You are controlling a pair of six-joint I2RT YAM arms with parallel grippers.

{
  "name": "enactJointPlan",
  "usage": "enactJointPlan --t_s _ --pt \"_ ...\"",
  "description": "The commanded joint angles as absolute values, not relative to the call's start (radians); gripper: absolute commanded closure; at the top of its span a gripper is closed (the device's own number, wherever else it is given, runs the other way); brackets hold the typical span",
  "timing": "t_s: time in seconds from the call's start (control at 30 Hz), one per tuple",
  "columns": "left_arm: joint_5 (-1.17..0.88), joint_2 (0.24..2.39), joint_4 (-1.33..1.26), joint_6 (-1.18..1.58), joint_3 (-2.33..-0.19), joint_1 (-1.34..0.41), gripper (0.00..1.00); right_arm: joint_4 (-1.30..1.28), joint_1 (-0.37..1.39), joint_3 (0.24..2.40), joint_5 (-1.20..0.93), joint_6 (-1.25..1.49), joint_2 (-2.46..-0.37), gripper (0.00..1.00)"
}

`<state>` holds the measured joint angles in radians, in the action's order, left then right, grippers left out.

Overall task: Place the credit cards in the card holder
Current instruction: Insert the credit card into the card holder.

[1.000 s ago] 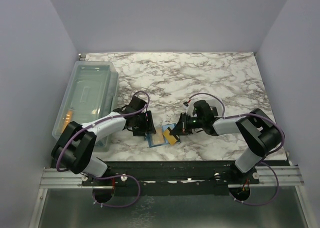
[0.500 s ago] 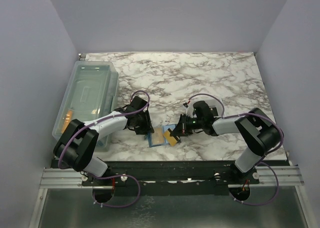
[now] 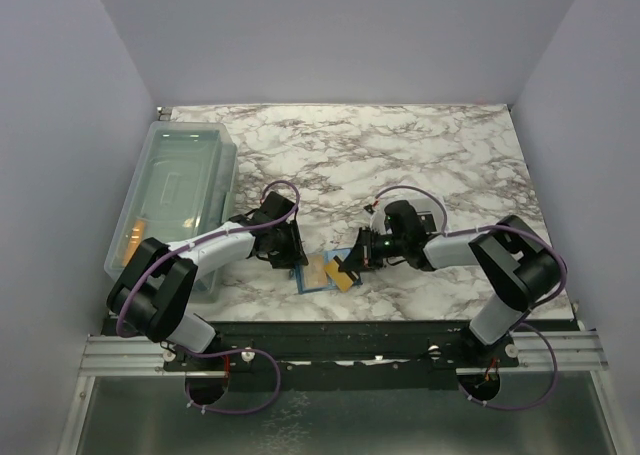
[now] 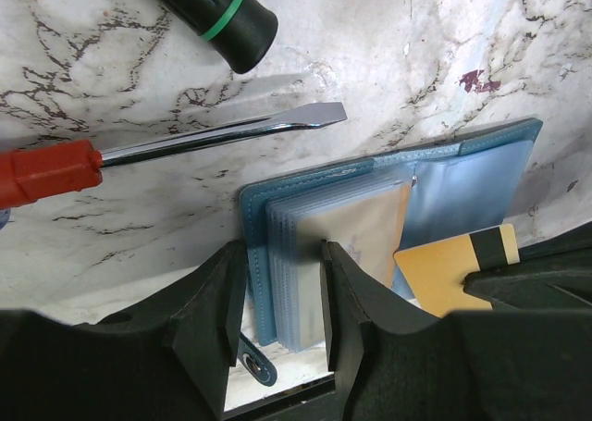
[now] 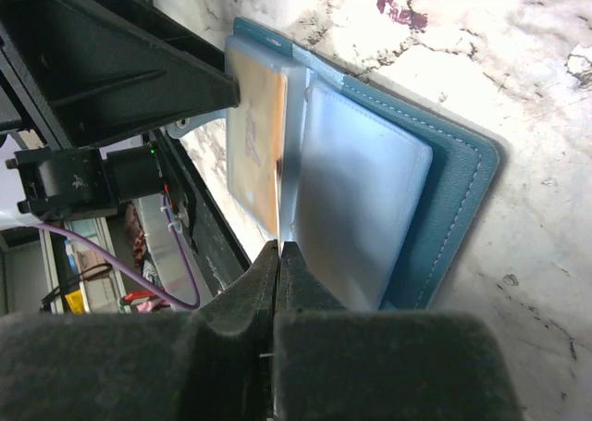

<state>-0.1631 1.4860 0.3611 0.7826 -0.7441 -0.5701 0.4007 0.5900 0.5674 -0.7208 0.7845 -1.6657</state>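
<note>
Right end effector pinched shut on a credit card, edge-on, aimed into the open card holder lying just ahead on the counter. Left end effector clamps the holder's left side. Right arm feeds.

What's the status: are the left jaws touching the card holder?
Touching. The left wrist view shows the left gripper straddling the left sleeve stack of the card holder, both jaws pressed against it with no gap.
</note>
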Motion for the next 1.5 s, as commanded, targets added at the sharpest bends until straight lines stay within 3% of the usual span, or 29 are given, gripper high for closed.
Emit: enactJointPlan --t_s 0.0,0.57,1.47 --pt "-0.102 1.528 0.393 0.77 -0.704 -0.579 0.59 0.436 0.597 0.594 -0.744 0.769 -1.697 1.0" --pt "-0.14 1.509 0.39 0.809 -0.686 -0.581 0.59 0.501 0.609 0.624 -0.678 0.784 -1.798 1.0" --pt "-0.214 1.481 0.345 0.874 -0.612 -0.592 0.62 0.93 0.634 0.488 -0.547 0.944 -1.879 1.0"
